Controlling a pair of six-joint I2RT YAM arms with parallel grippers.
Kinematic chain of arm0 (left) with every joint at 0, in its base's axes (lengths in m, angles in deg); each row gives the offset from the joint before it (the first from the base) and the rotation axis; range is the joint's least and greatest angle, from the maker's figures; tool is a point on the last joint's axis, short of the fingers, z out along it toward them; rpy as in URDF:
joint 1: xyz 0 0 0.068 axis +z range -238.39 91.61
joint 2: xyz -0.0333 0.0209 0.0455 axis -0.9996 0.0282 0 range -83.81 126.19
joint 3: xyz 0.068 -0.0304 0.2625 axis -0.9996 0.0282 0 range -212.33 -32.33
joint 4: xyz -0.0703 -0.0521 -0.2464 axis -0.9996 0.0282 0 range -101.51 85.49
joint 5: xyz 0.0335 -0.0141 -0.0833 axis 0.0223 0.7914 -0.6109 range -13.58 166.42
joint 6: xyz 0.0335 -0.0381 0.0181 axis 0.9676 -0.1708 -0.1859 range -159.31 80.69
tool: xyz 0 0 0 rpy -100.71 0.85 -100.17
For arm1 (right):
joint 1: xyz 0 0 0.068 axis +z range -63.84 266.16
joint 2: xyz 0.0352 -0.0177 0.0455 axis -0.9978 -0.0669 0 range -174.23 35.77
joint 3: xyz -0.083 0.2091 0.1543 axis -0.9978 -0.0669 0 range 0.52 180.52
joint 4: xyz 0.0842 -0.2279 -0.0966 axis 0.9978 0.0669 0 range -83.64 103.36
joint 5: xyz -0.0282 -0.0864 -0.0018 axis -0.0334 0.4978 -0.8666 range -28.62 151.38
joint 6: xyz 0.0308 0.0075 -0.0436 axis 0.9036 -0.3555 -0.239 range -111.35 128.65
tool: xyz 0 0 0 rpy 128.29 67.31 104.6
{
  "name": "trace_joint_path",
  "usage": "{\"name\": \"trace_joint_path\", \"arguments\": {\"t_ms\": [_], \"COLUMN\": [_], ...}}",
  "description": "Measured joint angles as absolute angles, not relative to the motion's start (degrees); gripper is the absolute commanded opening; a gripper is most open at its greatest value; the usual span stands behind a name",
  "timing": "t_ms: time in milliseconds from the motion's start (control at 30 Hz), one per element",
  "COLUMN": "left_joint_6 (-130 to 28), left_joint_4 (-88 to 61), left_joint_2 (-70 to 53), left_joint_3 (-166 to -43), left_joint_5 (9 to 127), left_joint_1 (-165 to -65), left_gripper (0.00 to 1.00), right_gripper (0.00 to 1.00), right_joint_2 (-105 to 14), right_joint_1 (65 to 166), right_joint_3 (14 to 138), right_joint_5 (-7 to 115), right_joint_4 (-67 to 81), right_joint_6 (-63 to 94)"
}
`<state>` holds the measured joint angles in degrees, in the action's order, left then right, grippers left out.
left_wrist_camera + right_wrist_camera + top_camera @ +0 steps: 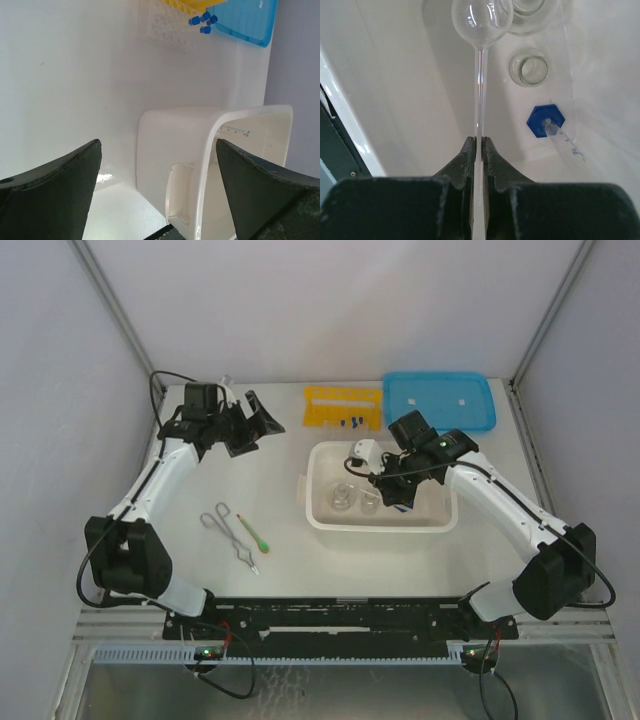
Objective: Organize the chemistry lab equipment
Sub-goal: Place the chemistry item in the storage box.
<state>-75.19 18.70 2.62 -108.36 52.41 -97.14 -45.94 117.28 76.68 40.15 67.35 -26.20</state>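
Note:
My right gripper (479,142) is shut on the thin neck of a clear round-bottomed glass vessel (481,17) and holds it inside the white tub (395,100). Below it lie a small glass jar (528,69) and a blue-based measuring cylinder. In the top view the right gripper (387,488) is over the tub's middle. My left gripper (262,420) is open and empty at the back left, and its wrist view (159,145) faces the tub's end. The yellow tube rack (343,405) stands at the back with blue-capped tubes (352,423). Metal tongs (228,533) and the green-tipped stick (253,532) lie front left.
The white tub (380,523) sits at the table's centre right. The blue rectangular lid (440,400) lies at the back right beside the rack. Grey walls close in the table on the left, back and right.

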Motion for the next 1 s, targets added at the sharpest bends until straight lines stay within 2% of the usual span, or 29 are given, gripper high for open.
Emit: {"name": "trace_joint_path", "arguments": {"t_ms": [433,1000], "left_joint_6": [-74.14,-72.83], "left_joint_4": [18.83,18.44], "left_joint_2": [2.62,2.62], "left_joint_3": [-106.55,-104.23], "left_joint_5": [52.85,53.39], "left_joint_1": [-97.14,-97.14], "left_gripper": [1.00,1.00], "right_gripper": [0.00,0.00], "right_joint_2": [-45.06,-49.63], "right_joint_1": [117.50,119.33], "right_joint_3": [66.82,66.45], "right_joint_5": [45.02,47.27], "right_joint_4": [65.15,61.98], "right_joint_6": [-29.75,-31.04]}}
